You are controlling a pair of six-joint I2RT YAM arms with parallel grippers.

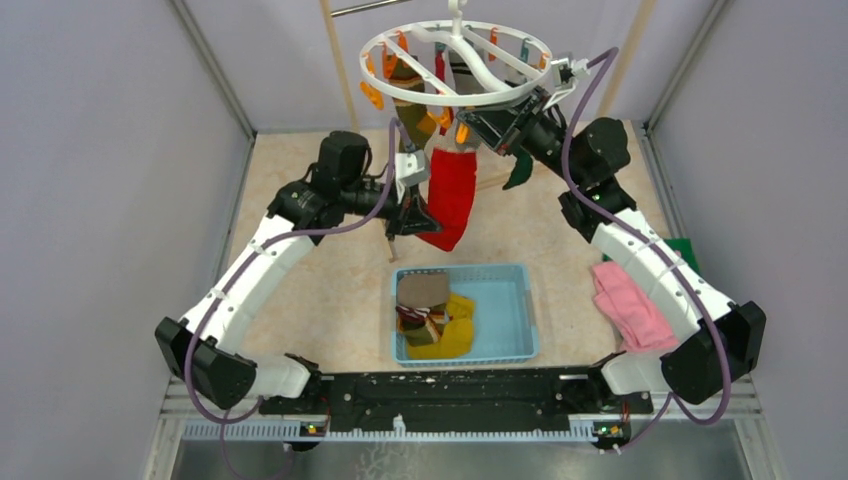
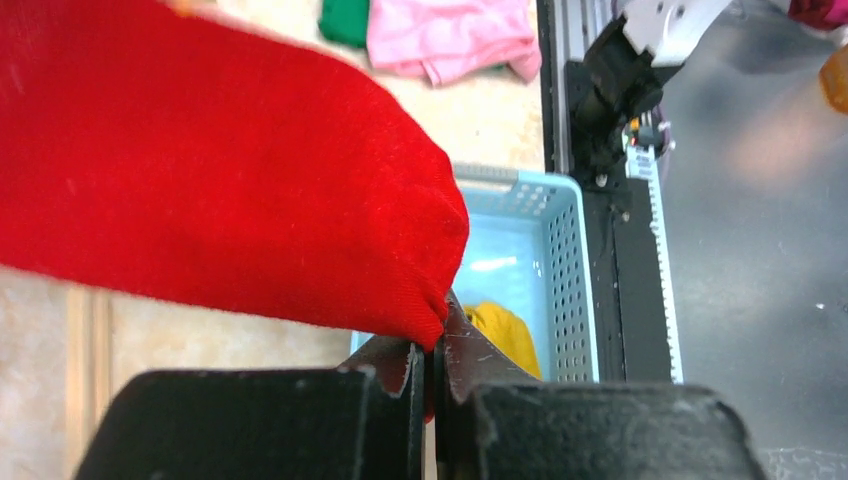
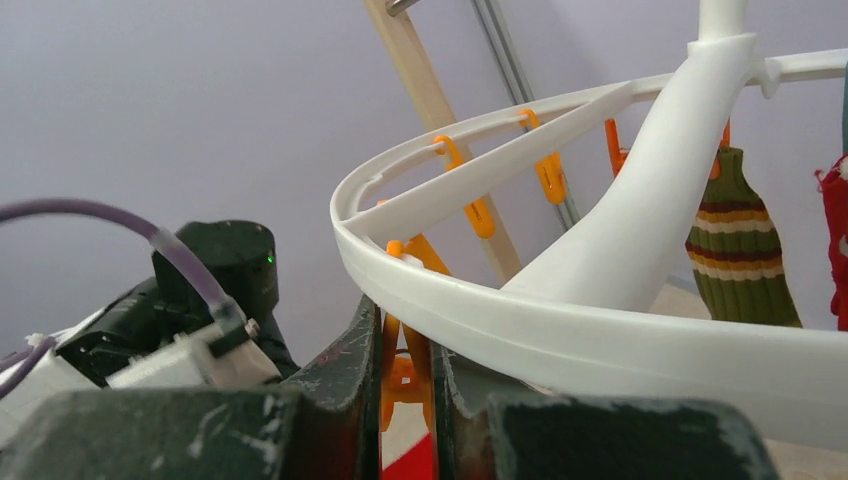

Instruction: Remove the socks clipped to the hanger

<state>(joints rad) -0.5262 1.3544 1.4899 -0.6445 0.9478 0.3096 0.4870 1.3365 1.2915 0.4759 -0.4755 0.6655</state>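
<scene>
The white ring hanger [image 1: 455, 50] hangs at the top centre with orange clips. A red sock [image 1: 452, 195] has come off it. My left gripper [image 1: 413, 214] is shut on the red sock's lower edge, shown in the left wrist view [image 2: 220, 170] pinched between the fingertips [image 2: 432, 350]. My right gripper [image 1: 470, 125] is shut on the orange clip [image 3: 405, 375] under the ring [image 3: 600, 340], with red fabric just below the clip. An olive striped sock [image 3: 740, 250] and others still hang from the hanger. A dark green sock [image 1: 520, 170] dangles by the right arm.
A light blue basket [image 1: 515, 300] below the hanger holds a brown striped sock [image 1: 422, 305] and a yellow sock [image 1: 458, 335]. A pink cloth [image 1: 630, 300] and a green cloth [image 1: 685, 250] lie at right. Wooden rack posts [image 1: 340, 60] stand behind.
</scene>
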